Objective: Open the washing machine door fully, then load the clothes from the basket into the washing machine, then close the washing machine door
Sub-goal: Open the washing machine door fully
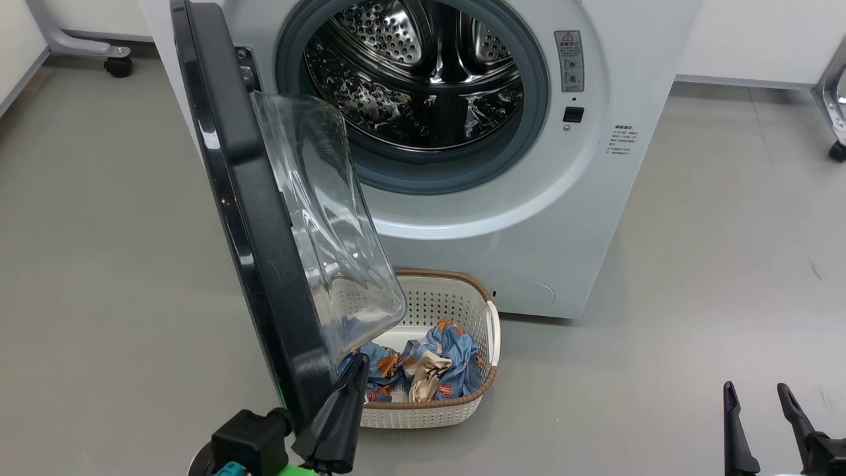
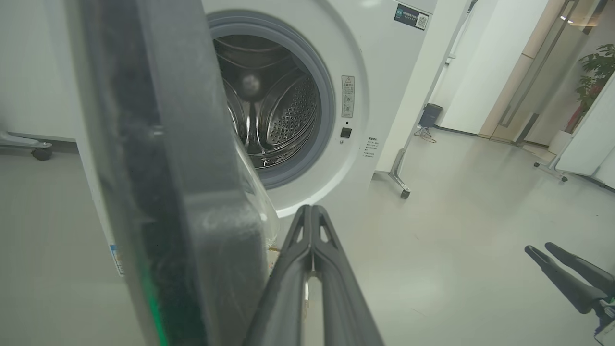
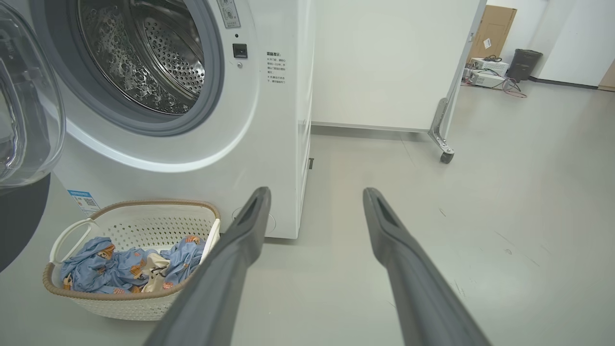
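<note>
The white washing machine stands with its steel drum exposed. The black washing machine door hangs swung out to the left, its glass bowl bulging over the basket. That cream basket sits on the floor before the machine, with blue bear-print clothes inside. My left gripper is shut and empty, its tip beside the door's lower inner edge; I cannot tell whether it touches. In the left wrist view the door fills the left beside the left gripper. My right gripper stands open, right of the basket and clothes.
A wheeled grey frame leg stands at the back left, another at the back right. A white partition on a castor stands right of the machine. Open grey floor spreads to the right.
</note>
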{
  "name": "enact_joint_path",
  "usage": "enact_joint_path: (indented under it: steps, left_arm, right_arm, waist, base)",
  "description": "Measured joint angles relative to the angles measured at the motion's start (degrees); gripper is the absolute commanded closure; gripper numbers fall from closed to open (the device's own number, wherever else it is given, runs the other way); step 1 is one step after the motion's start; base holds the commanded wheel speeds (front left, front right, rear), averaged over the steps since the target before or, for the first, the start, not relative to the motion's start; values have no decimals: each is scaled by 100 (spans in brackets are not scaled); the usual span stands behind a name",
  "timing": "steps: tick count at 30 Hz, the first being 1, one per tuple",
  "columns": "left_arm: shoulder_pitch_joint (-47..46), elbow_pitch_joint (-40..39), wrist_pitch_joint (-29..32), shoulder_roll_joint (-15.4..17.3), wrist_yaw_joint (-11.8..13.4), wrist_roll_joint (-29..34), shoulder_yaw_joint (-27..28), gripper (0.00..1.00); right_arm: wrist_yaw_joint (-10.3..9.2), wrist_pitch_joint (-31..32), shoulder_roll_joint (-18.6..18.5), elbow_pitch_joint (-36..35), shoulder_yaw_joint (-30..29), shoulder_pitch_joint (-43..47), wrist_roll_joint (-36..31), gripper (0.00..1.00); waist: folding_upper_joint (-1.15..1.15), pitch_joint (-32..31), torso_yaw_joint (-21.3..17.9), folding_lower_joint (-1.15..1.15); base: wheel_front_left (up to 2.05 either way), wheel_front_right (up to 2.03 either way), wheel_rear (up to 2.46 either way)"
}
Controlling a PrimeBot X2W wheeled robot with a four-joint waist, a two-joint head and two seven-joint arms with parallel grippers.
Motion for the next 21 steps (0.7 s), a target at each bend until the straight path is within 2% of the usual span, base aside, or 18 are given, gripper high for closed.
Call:
enact_joint_path:
  steps: [7,21]
  left_arm:
    - [-6,76,119,0,421,-96,166,100]
    - [-138,31,275,-3,547,-41,49,100]
  right_arm:
    - [40,0,58,-1,-86,1,-40,0]
    - [54,0,99,-12,-269,23,-42,0]
  waist:
    - [0,29,-13,0]
    - [0,65,397,0]
  base:
    - [0,0,0]
    - [0,0,0]
